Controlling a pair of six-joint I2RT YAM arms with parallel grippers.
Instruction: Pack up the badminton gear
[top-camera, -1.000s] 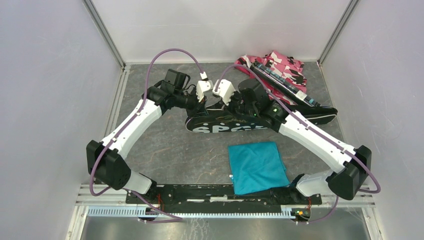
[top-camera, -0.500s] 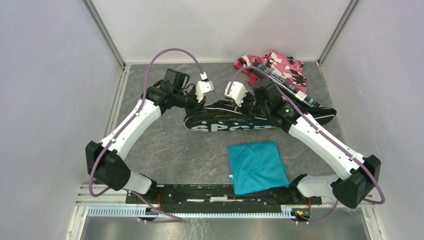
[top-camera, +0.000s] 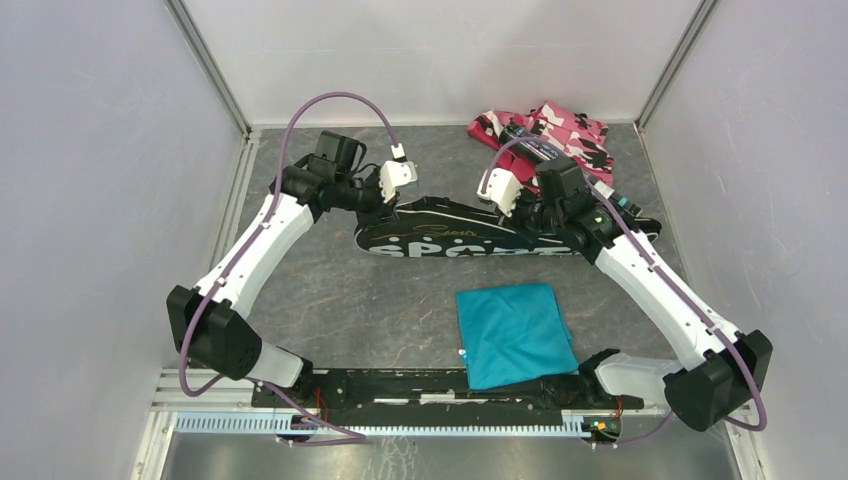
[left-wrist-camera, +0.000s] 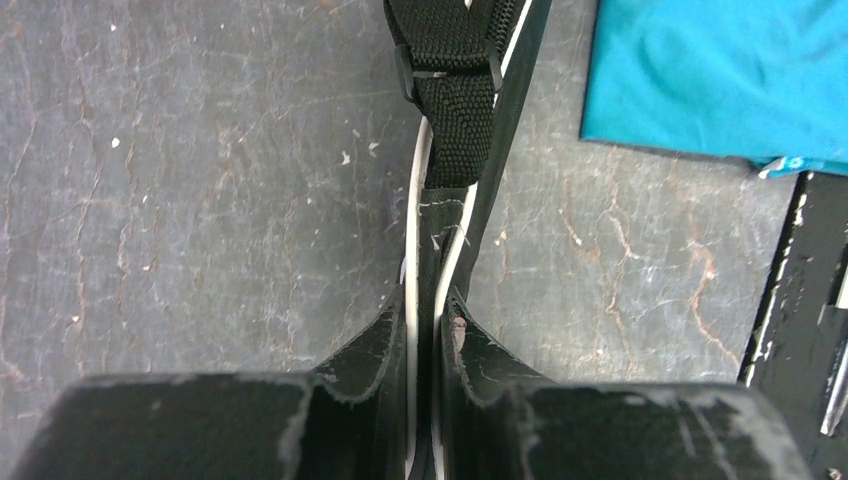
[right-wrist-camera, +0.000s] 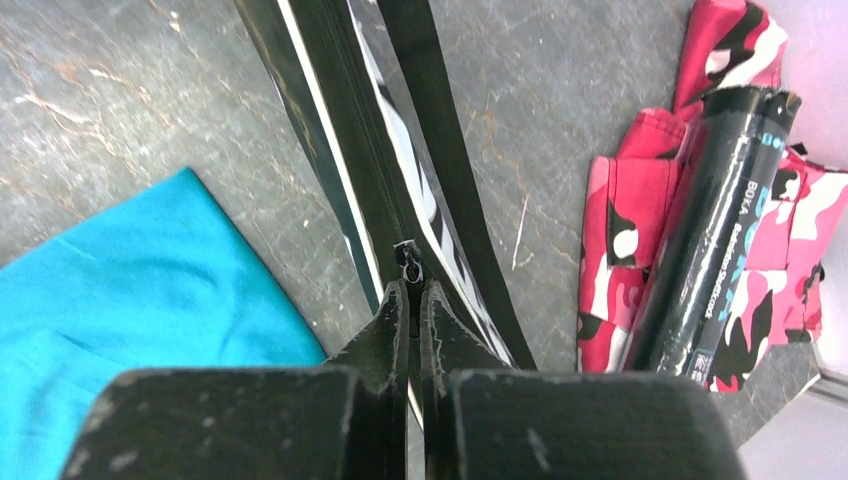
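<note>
The black racquet-shaped "SPORT" bag (top-camera: 450, 228) is held upright mid-table, zipper edge up. My left gripper (top-camera: 392, 209) is shut on the bag's left end, pinching its white-piped edge (left-wrist-camera: 425, 300) below a black webbing strap (left-wrist-camera: 450, 80). My right gripper (top-camera: 528, 215) is shut on the bag's zipper pull (right-wrist-camera: 410, 268), over the right part of the bag. The long black tube (top-camera: 530, 145) lies on the pink-black camouflage fabric (top-camera: 575, 130) at the back right; it also shows in the right wrist view (right-wrist-camera: 715, 220). Racquets and shuttlecocks are out of view.
A teal square cloth (top-camera: 515, 335) lies flat in front of the bag, toward the near edge; it also shows in the wrist views (left-wrist-camera: 720, 80) (right-wrist-camera: 130, 270). Grey walls enclose the table on three sides. A black rail (top-camera: 400, 385) runs along the near edge.
My right gripper has moved to the right along the bag's top edge with the zipper pull. My left gripper and the bag's left end have shifted slightly left.
</note>
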